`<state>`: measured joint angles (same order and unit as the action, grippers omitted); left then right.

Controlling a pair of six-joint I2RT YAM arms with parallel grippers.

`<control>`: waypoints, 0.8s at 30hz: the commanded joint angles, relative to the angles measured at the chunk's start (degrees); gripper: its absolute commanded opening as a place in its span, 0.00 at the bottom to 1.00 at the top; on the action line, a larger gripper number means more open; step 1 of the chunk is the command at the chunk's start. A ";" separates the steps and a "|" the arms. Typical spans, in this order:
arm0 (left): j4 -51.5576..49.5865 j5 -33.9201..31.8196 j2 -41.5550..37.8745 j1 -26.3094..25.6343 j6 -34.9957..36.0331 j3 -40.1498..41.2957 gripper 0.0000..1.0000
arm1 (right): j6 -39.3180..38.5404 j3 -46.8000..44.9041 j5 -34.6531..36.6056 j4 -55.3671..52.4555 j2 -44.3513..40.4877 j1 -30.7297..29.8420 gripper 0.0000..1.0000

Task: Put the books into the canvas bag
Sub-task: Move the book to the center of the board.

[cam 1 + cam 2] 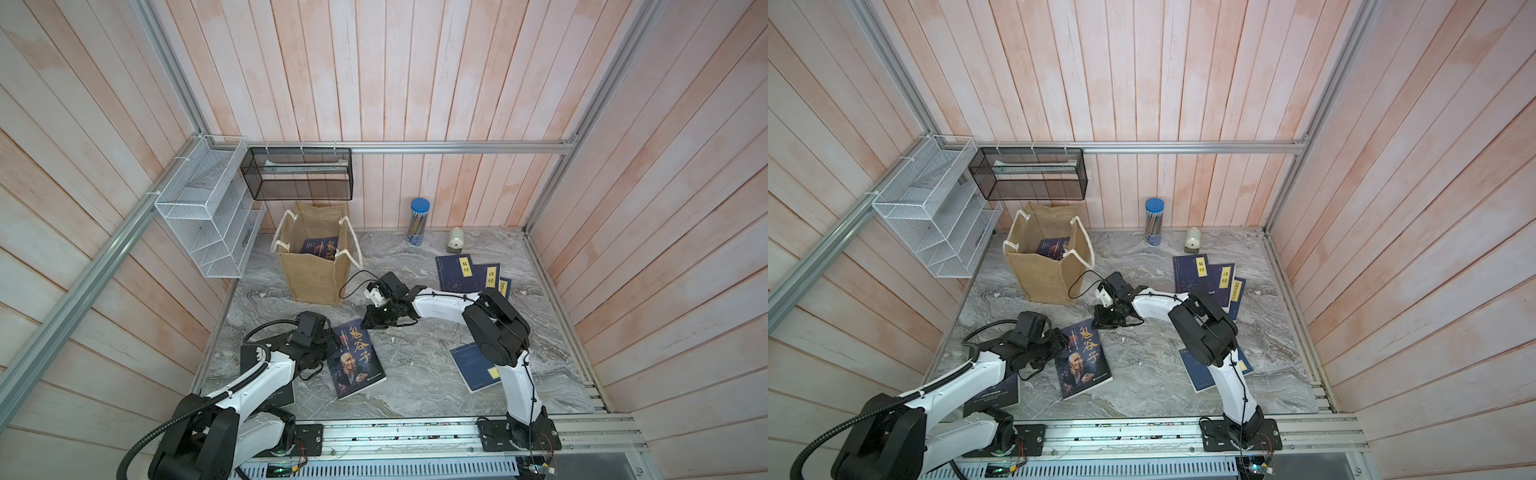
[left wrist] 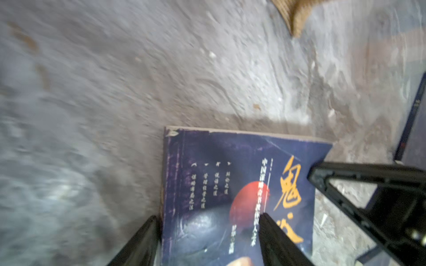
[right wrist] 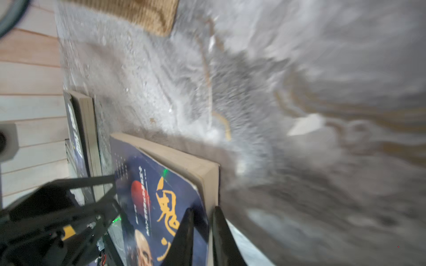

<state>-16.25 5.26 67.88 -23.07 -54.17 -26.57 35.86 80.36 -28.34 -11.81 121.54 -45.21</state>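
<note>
Overhead, in both top views: one canvas bag (image 1: 309, 274) beyond my right gripper (image 1: 374, 322), one book (image 1: 320, 247) inside; four navy books (image 1: 455, 272), one portrait book (image 1: 357, 357), one black book (image 1: 992, 395) on the marbled desk (image 1: 415, 365), plank walls (image 1: 415, 83) around. Left wrist view: my left gripper (image 2: 209, 217) spread astride the portrait book's edge. Right wrist view: right gripper (image 3: 203, 209) pinching its page edge.

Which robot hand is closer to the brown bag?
The right one. The right gripper sits at the corner of the book nearest the bag, just in front of it. The left gripper straddles the book's spine edge, farther from the bag.
</note>
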 commanded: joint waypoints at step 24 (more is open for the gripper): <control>3.10 12.79 -2.40 -4.16 0.30 3.50 0.70 | 0.79 -20.87 2.76 2.49 -14.30 -1.23 0.28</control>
<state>-13.78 14.37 66.17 -27.03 -54.26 -24.34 36.10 60.80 -25.65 -9.52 105.47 -45.60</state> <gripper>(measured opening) 0.699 0.291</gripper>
